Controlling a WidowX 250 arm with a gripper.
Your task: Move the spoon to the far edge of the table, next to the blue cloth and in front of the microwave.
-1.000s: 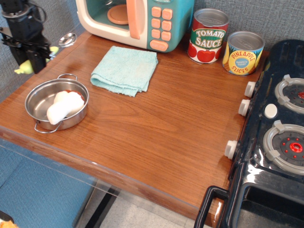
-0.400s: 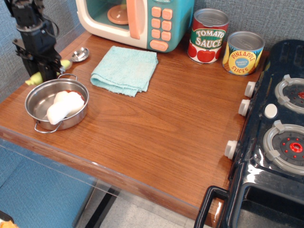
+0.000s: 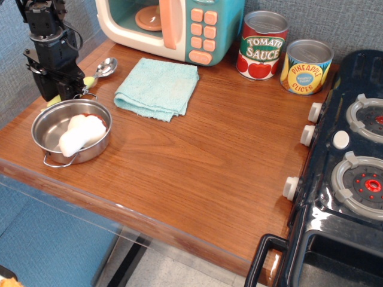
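Note:
The spoon [image 3: 103,68] has a shiny metal bowl and a pale yellow-green handle. It lies along the left side of the brown table [image 3: 197,155], its bowl pointing toward the microwave [image 3: 173,24]. My black gripper [image 3: 67,88] is shut on the spoon's handle, which it hides mostly; the scalloped end pokes out at its lower left. The blue cloth [image 3: 158,86] lies folded just right of the spoon, in front of the microwave.
A steel pot [image 3: 70,130] holding white items sits right below my gripper. A tomato sauce can [image 3: 262,45] and a pineapple can [image 3: 306,67] stand at the back. A black toy stove [image 3: 347,167] fills the right side.
My gripper has carried the spoon down and to the right, from above the table's left edge to low beside the cloth. The spoon's bowl has shifted right, closer to the cloth.

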